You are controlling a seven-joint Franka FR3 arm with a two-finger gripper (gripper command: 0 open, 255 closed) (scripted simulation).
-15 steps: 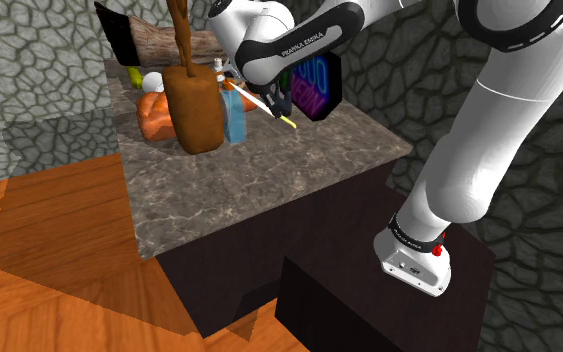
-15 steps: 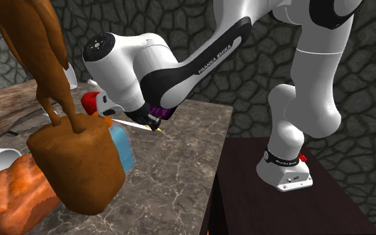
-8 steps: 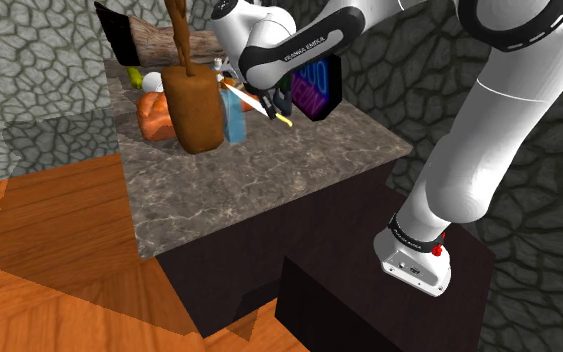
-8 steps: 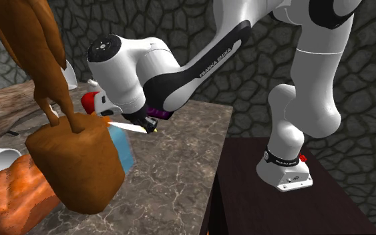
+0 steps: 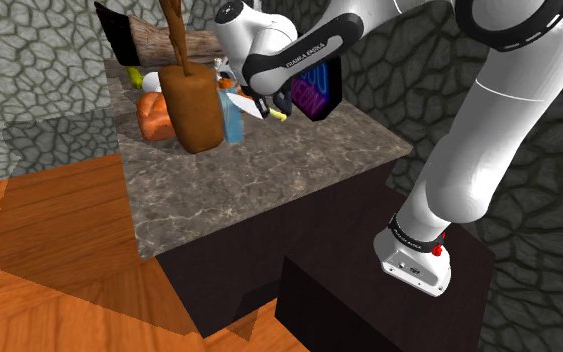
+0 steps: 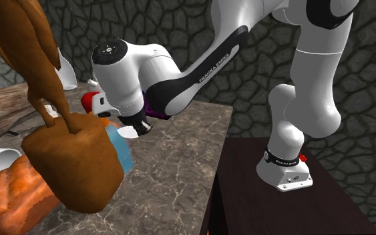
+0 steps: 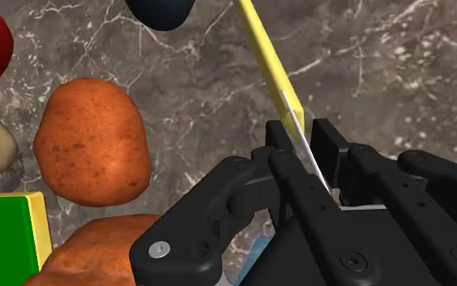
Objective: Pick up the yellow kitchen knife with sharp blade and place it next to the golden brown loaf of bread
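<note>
Wrist view: the hand (image 7: 303, 140) is clamped on the yellow knife (image 7: 269, 61) at its thin blade. It looks light, stiff and slippery; its handle seems safer to hold.

The brown block (image 5: 194, 105) hid the near side of the loaf (image 5: 153, 116) behind it and the lower part of the blue bottle (image 5: 234, 120) beside it. The figure standing on the block was cut off by the top edge. Beyond the block, the rear of the knife (image 7: 271, 65) blade was hidden within the clasping gripper (image 7: 301, 134).
</note>
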